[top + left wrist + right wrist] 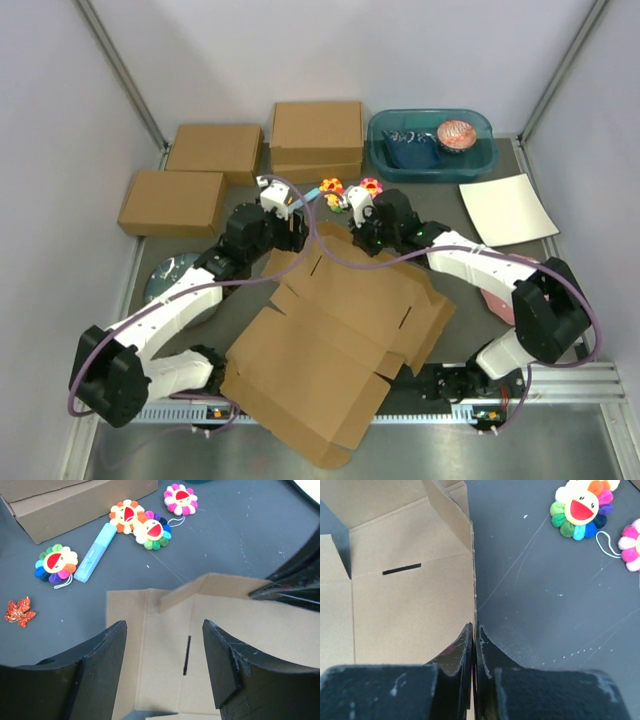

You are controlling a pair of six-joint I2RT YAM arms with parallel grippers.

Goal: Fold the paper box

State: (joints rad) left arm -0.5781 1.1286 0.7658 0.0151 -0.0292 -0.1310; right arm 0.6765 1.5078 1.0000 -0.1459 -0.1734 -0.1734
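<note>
The paper box (pixel 330 350) is laid flat at the middle of the table's (pixel 440 205) near edge. One far edge is pinched by the closed right gripper (pixel 474 630). The left gripper (pixel 165 630) is kept open above the far left part.

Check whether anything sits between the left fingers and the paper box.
Nothing visible does. The left fingers hang open directly over the paper box; the flower toys lie beyond its edge.

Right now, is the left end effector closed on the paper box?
No, the left end effector stands open over the paper box.
</note>
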